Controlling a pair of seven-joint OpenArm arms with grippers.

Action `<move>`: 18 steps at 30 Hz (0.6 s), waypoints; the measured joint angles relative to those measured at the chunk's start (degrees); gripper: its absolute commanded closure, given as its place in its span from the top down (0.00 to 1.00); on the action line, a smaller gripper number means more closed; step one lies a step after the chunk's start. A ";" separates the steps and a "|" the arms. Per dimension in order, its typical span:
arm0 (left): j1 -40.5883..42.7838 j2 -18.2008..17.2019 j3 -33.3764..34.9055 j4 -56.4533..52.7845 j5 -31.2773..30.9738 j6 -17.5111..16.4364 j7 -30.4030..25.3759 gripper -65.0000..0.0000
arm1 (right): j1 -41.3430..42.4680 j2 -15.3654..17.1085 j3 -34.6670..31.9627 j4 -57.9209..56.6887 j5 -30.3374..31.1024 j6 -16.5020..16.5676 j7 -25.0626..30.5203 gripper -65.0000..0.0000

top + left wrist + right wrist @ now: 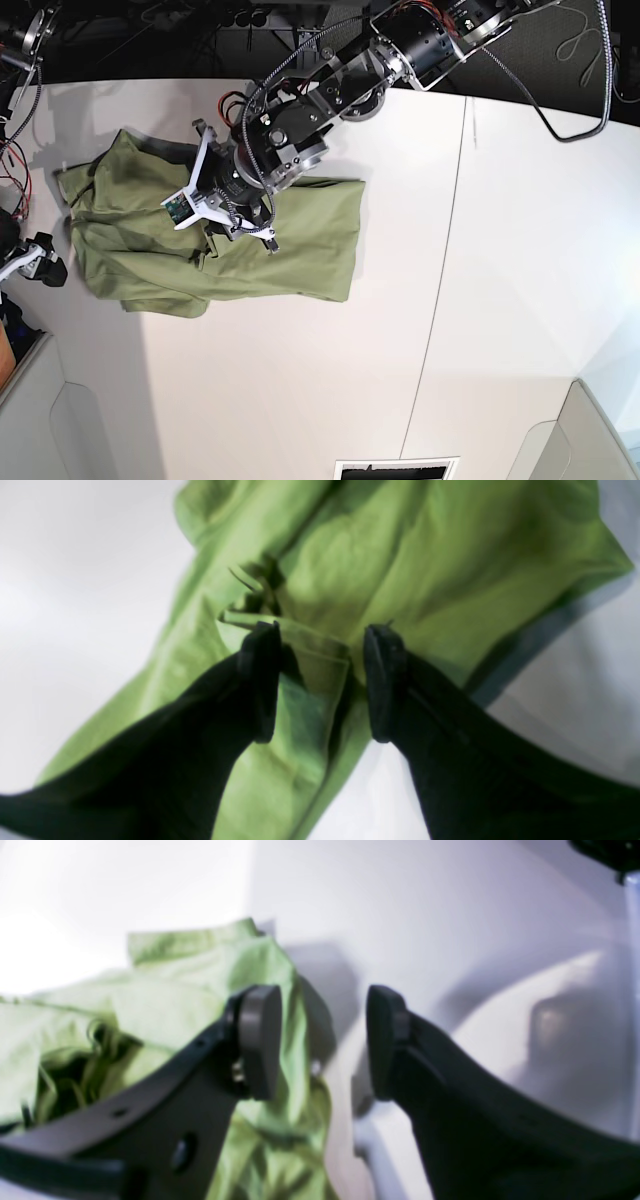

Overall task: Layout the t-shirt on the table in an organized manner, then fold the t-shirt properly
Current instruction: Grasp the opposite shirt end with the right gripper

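The olive t-shirt (250,250) lies rumpled; left tool (320,680) and right tool (322,1040) gape, holding nothing.

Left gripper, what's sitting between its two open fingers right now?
In the left wrist view, a folded edge of the t-shirt lies between the open fingers of the left gripper.

Along the top of my base view I see dark clutter and cables (590,60). A slotted vent (397,468) sits at the bottom edge, centre.
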 measured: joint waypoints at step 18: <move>0.61 0.00 -0.48 0.02 0.79 0.20 -0.04 0.46 | 9.49 -7.74 -12.79 -12.02 -9.68 -0.28 3.76 0.00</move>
